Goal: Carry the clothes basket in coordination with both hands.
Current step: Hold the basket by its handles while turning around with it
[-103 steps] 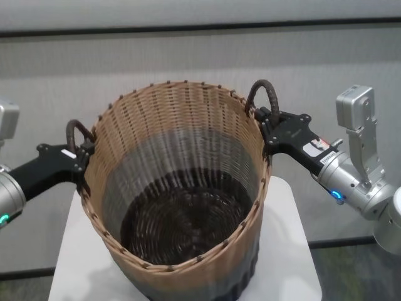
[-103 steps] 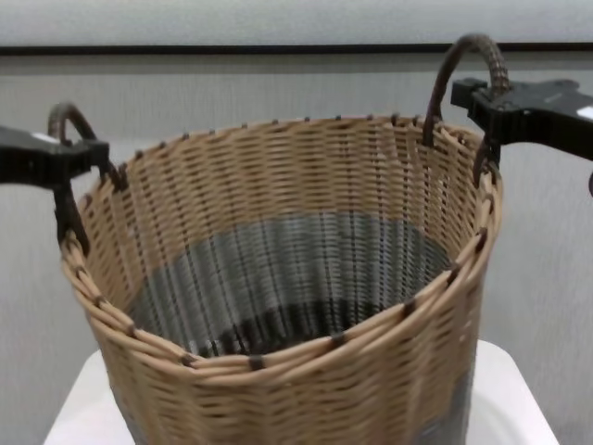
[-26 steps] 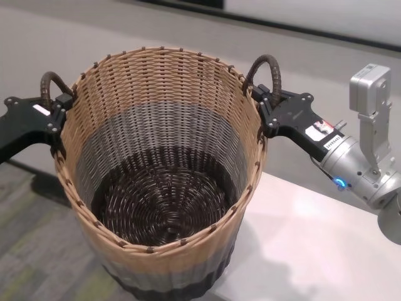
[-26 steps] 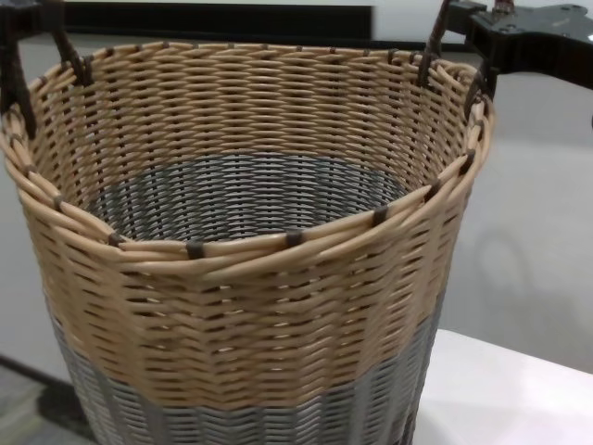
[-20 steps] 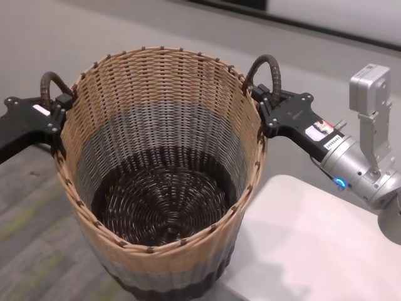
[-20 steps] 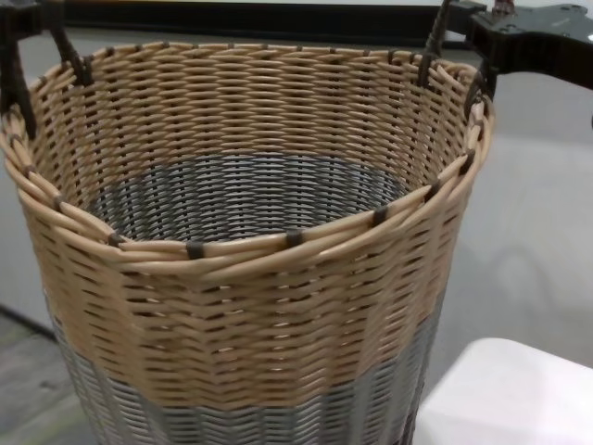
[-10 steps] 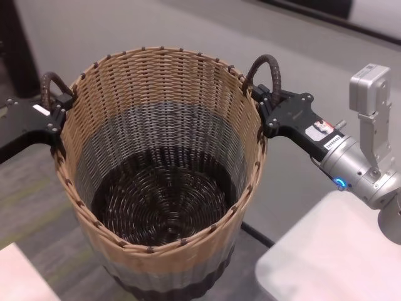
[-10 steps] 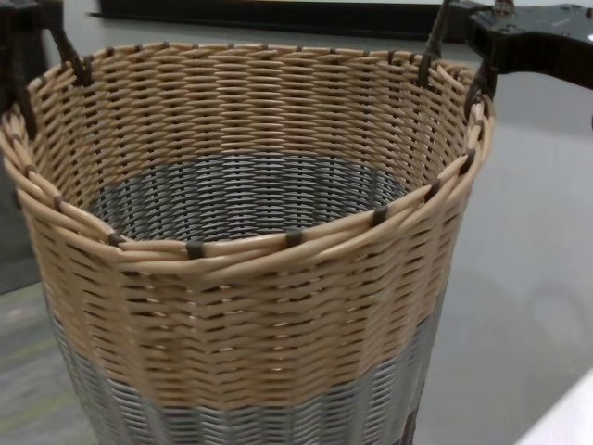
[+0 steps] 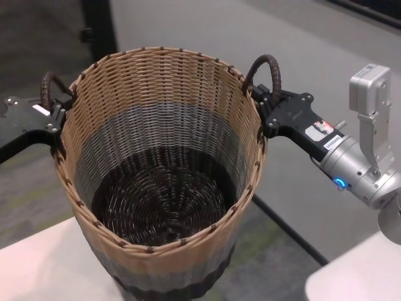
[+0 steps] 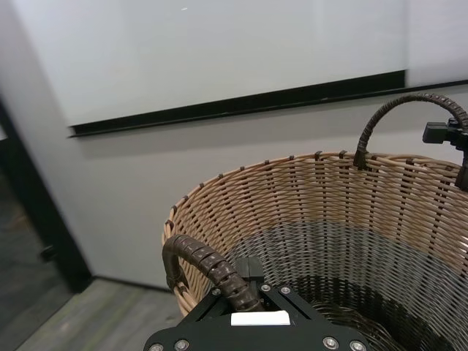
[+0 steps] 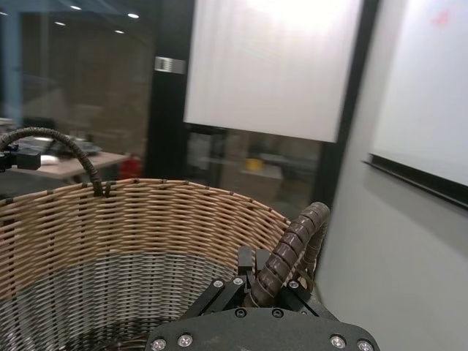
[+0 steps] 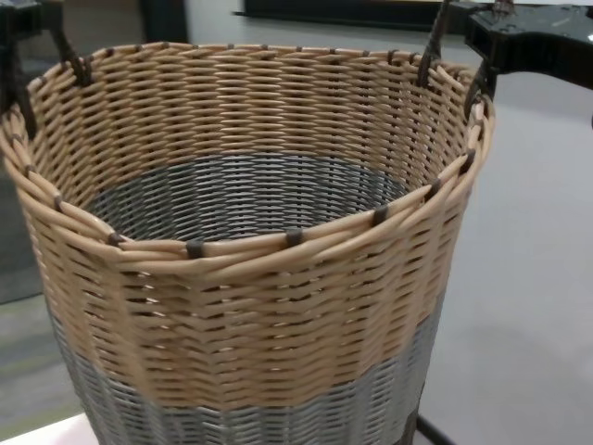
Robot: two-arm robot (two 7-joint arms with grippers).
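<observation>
Both claws were shut and hooked through the handles of the big round woven wicker basket (image 9: 160, 182), tan above with a grey lower band. My left claw (image 9: 53, 119), black and flat-fingered, was shut and passed through the dark brown wrapped loop handle (image 9: 51, 88) on my left side of the rim. My right claw (image 9: 270, 111), on its silver-white wrist with the blue ring, was shut and passed through the matching right-hand handle (image 9: 266, 75); the right wrist view showed that handle (image 11: 292, 245) looping over the shut fingers.

The basket hung upright between my two arms, straight ahead of my chest, its mouth open toward my head and nothing visible inside. I judged it clear of any support: grey floor showed beyond it, and a pale worktop (image 9: 37, 263) lay low at my near left, another worktop corner (image 9: 357, 276) at my near right.

The line through the two handles ran across me, left to right, each claw equally near its own handle. I judged the load shared, so any further travel called for both arms moving together and level, or the rim would tip.
</observation>
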